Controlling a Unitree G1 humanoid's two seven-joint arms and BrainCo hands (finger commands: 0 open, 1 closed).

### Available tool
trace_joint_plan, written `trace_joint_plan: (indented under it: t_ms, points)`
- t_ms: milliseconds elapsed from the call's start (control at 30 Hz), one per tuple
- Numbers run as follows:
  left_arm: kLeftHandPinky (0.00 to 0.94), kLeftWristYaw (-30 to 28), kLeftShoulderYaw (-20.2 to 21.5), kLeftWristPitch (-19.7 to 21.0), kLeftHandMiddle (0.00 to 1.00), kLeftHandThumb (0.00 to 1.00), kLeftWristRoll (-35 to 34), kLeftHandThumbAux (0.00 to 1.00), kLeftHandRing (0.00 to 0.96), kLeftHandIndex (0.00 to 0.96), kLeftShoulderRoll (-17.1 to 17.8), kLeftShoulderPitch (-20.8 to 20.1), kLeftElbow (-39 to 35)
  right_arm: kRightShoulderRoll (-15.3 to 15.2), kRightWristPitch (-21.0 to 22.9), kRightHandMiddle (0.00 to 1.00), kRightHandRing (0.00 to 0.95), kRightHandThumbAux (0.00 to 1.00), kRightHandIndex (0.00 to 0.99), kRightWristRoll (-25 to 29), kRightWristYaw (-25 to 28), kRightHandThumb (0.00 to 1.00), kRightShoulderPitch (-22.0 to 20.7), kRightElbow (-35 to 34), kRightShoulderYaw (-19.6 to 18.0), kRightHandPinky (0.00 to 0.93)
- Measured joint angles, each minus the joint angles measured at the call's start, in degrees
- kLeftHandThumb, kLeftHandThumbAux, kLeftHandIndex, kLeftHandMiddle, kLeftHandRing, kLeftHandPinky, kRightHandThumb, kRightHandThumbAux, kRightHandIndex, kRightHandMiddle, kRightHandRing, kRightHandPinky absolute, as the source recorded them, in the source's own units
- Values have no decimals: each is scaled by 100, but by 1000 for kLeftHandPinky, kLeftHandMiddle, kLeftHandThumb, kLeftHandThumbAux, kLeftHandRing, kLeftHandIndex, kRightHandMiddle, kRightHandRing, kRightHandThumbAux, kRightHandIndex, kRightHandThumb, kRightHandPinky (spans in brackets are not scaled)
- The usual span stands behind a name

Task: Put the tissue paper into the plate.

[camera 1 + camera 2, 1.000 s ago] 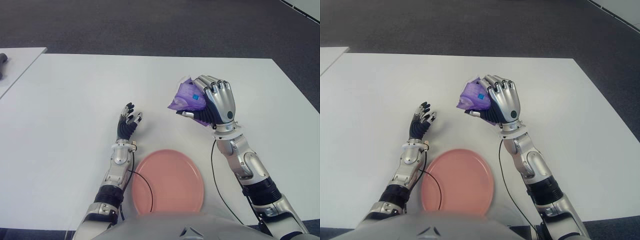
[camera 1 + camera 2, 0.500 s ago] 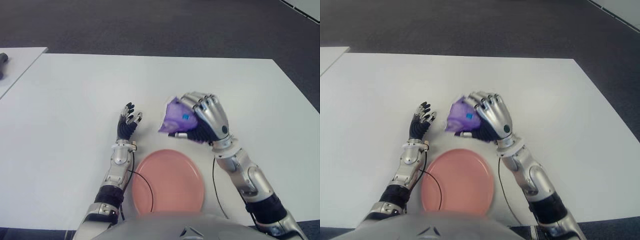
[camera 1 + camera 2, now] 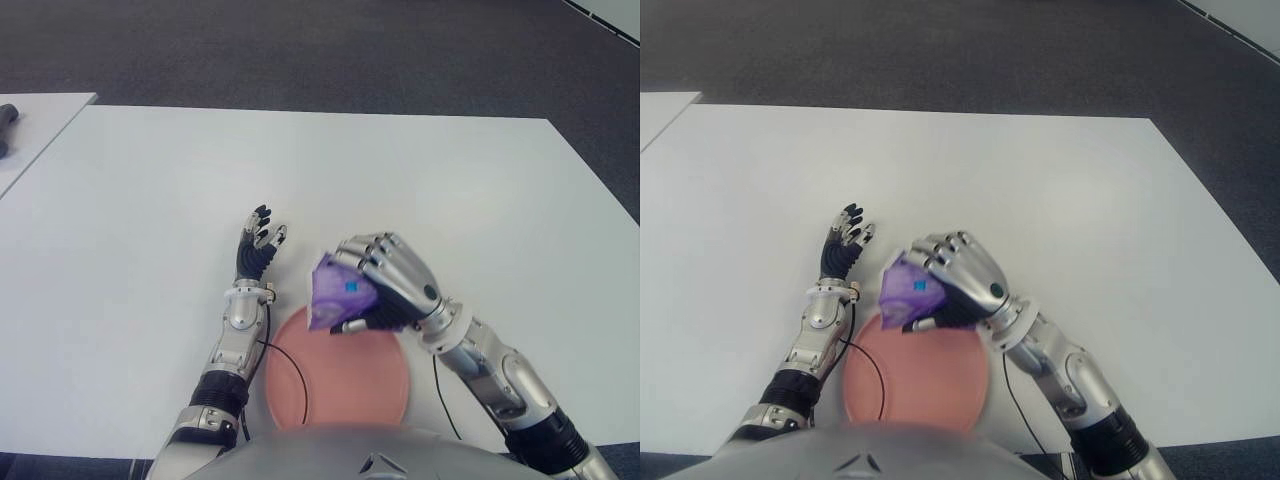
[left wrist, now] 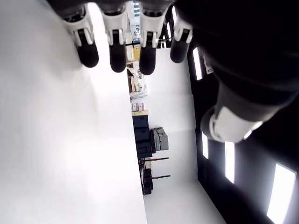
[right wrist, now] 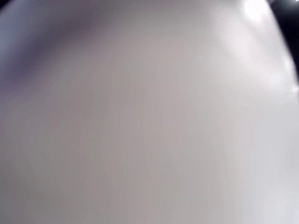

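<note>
A: State the condition and position of the tissue paper (image 3: pixel 338 290).

B: It is a purple, crumpled pack with a small blue square mark on its exposed face. It is held off the surface, over the far edge of the pink plate (image 3: pixel 340 385), and does not lie in the plate.

A: Which hand holds it?

B: The right hand (image 3: pixel 385 285). Its metallic fingers (image 3: pixel 372 250) are clenched over the pack from the right and far side, and the thumb shows beneath it. The right wrist view gives only a pale, featureless surface and confirms nothing.

A: State the left hand condition.

B: The left hand (image 3: pixel 256 245) shows just left of the plate, its forearm running along the plate's left rim. Its fingers (image 4: pixel 117 42) are extended and slack, with nothing in them.

A: Report edges and free room.

B: The plate sits at the near edge of the white table (image 3: pixel 150 200), directly in front of the robot's body. The table surface is bare to the left, right and far side of both hands. Dark carpet (image 3: pixel 300 50) lies beyond the far edge. A second white surface (image 3: pixel 35 125) shows at the far left, separated by a gap.
</note>
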Motion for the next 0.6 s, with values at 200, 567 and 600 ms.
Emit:
trace_joint_plan:
  t_ms: [200,567,600]
  points:
    - [133,0,4,27,150,304,-1,651,126,122,-11,1,-12,-120,-173,546,777,677,402,-15,371,850,101,-37,-1,812]
    - [134,0,5,33,146,299,-1,656,124,114,-20,2,-27,-145,-229,560,788,677,403,-117,552,848,110,-33,-13,831]
    - [131,0,5,34,145,300,-1,655,123,114,-20,2,-27,-139,-231,559,790,677,403,-140,551,848,113,-31,-13,833]
